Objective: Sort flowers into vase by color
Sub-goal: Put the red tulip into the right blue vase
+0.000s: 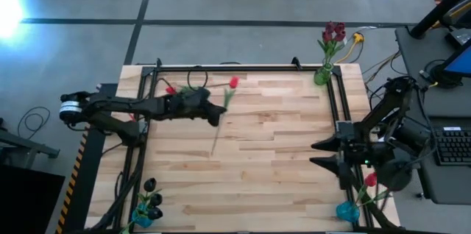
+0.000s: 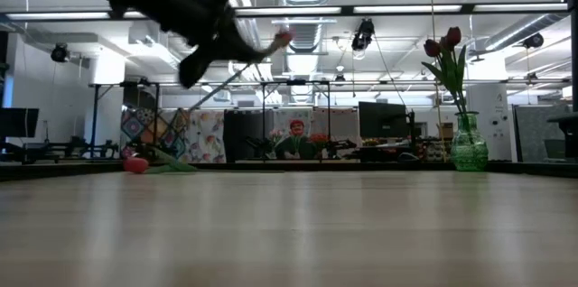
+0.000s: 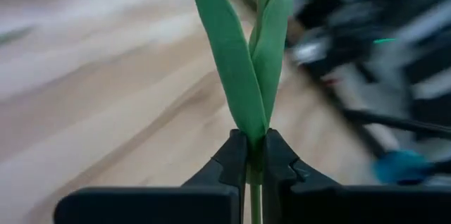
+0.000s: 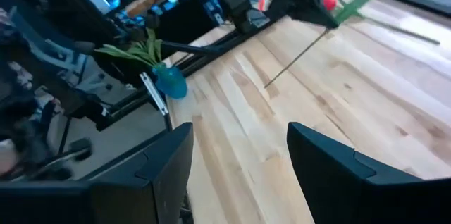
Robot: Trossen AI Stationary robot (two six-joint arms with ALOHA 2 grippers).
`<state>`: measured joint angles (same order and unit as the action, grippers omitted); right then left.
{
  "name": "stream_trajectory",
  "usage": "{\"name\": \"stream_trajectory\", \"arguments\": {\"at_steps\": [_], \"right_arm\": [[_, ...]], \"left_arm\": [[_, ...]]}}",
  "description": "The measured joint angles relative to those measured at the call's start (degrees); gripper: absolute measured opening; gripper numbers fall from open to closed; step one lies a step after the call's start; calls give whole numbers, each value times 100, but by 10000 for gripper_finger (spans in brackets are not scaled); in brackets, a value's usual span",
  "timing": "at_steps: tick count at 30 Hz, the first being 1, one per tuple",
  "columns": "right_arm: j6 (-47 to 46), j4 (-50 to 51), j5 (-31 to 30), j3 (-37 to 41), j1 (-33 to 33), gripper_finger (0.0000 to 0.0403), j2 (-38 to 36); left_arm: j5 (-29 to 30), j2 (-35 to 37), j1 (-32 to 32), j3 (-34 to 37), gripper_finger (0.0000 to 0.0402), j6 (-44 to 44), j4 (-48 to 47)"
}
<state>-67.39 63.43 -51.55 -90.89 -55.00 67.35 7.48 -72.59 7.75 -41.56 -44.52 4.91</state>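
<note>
My left gripper (image 1: 218,115) is shut on a red flower (image 1: 233,82) above the table's far left part; in the low view this flower (image 2: 284,39) hangs high over the wood. Another red flower (image 1: 171,89) lies flat on the table by the far left edge. A green vase (image 1: 322,76) at the far right corner holds maroon flowers (image 1: 333,32). One blue vase (image 1: 143,215) at the near left holds dark flowers, another blue vase (image 1: 347,210) at the near right holds a red flower (image 1: 370,180). My right gripper (image 1: 316,154) stands open at the right edge, touching nothing. My left gripper pinches the flower's green stem (image 3: 255,159) between its two fingers, where the long leaves (image 3: 243,76) spring from it. The fingers come from the table's left, slanting a little down, and lie across the stem. The flower is lifted clear and tilted, head up, stem end (image 1: 213,153) hanging lower.
A black frame (image 1: 235,67) runs along the table's far, left and right edges. The wide middle of the wooden table (image 1: 272,175) is bare. Cables and a desk with a keyboard (image 1: 452,146) lie beyond the right edge.
</note>
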Motion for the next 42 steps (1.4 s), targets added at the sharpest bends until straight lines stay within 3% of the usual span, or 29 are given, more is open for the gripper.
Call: {"name": "stream_trajectory", "arguments": {"at_steps": [4,8,12,17,23,28,31,42], "right_arm": [[547,-605,466,2,516,221,139],[1673,-1573,1102,2,1218,221,340],[2343,-2051,2040,2,1898,221,524],[2775,-2304,2869,2,2476,238,677],[3141,-2332,2874,2,2723,286,576],[3317,-2323,2070,2,2760,307,498],[3435,-2478,1673,2,2876,305,547],[3860,-3913,1511,2,3466,272,1081]], "left_arm": [[-4,-349,-473,33,1,747,1996],[-14,-838,-734,-64,1,897,2848],[-69,-1111,-983,-504,1,1158,3082],[-359,-1244,-1160,-1190,1,1661,2405],[-359,-925,-1172,-1406,1,2026,1782],[-360,-678,-1172,-1392,1,2234,1942],[-370,-632,-1174,-1424,1,2366,2063],[-616,-742,-1298,-1698,1,2595,2259]]}}
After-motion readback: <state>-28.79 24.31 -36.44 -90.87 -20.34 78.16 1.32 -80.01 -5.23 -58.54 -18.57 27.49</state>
